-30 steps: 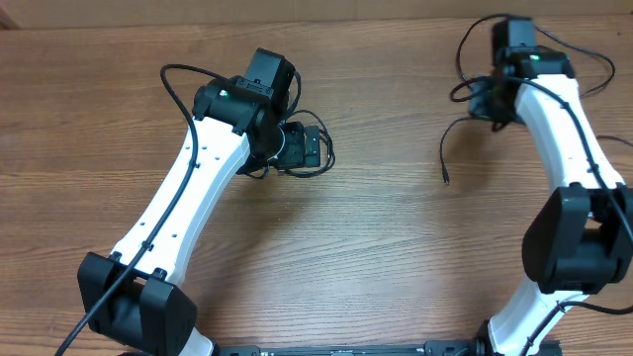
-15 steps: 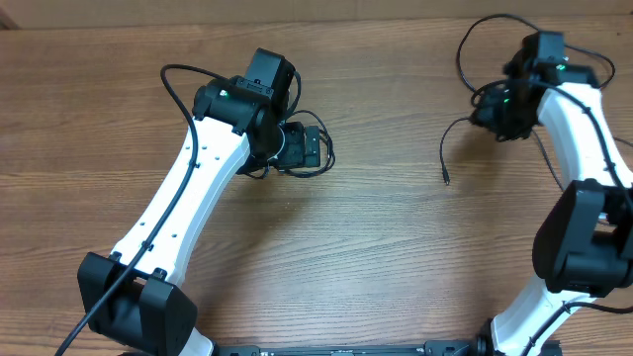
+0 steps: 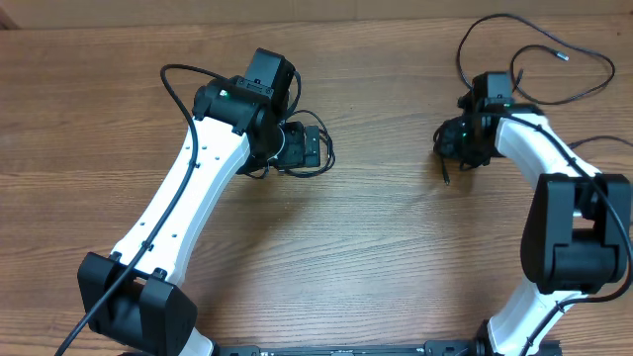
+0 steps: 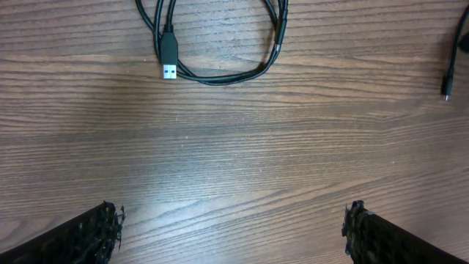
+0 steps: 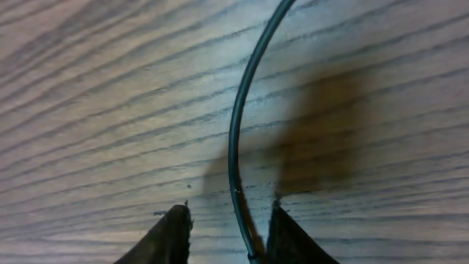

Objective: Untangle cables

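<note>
Left hand (image 4: 233, 229) wide open, empty; coiled cable (image 4: 168, 50) lay ahead on counter (image 4: 234, 147). Right hand (image 5: 229, 233) stood part open, cable (image 5: 236, 139) between fingers.

The right gripper (image 5: 229, 216) has swung left from the far corner and down to the surface, its jaws now parted narrowly around a cable (image 5: 236, 139) that earlier lay on the table.

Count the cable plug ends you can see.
3: a USB plug ahead of the left gripper, a small plug beside the right gripper, a third plug far right. Others may be hidden.
</note>
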`<state>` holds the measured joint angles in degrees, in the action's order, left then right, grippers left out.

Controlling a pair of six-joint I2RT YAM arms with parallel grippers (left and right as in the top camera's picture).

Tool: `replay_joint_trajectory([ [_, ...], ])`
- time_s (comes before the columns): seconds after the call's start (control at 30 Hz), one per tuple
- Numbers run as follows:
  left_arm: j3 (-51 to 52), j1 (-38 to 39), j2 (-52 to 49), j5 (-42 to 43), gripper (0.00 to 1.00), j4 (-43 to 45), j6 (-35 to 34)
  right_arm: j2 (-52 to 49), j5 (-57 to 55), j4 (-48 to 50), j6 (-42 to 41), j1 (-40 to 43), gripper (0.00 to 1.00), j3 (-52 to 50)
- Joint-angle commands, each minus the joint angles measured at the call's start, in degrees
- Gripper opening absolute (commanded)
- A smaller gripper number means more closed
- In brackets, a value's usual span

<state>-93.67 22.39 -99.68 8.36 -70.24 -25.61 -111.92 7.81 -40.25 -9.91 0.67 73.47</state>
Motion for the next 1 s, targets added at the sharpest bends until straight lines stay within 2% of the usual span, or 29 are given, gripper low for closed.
replay_joint_trajectory([
  [0.0,-0.1,0.1,-0.4,0.5,1.00,0.1,-0.6,0.5,-2.0,0.5,0.4,-0.4,0.30,-1.2],
  [0.1,-0.1,0.1,-0.4,0.5,1.00,0.1,-0.6,0.5,-2.0,0.1,0.4,-0.4,0.26,-1.2],
  [0.57,-0.1,0.1,-0.4,0.5,1.00,0.2,-0.6,-1.5,-1.8,0.3,0.4,-1.0,0.22,-2.3],
  [0.6,-0.1,0.1,-0.4,0.5,1.00,0.1,-0.6,-1.5,-1.9,0.4,0.4,-1.0,0.17,-2.3],
  [0.63,-0.1,0.1,-0.4,0.5,1.00,0.0,-0.6,-1.5,-2.4,0.6,0.4,-1.0,0.11,-2.3],
  [0.73,-0.1,0.1,-0.4,0.5,0.99,0.0,-0.6,-1.5,-6.6,0.9,-1.3,-1.0,0.04,-2.3],
  [0.97,-0.1,0.1,-0.4,0.5,0.99,-0.1,-0.6,-1.5,-17.2,0.4,-2.2,-0.9,0.04,0.6],
])
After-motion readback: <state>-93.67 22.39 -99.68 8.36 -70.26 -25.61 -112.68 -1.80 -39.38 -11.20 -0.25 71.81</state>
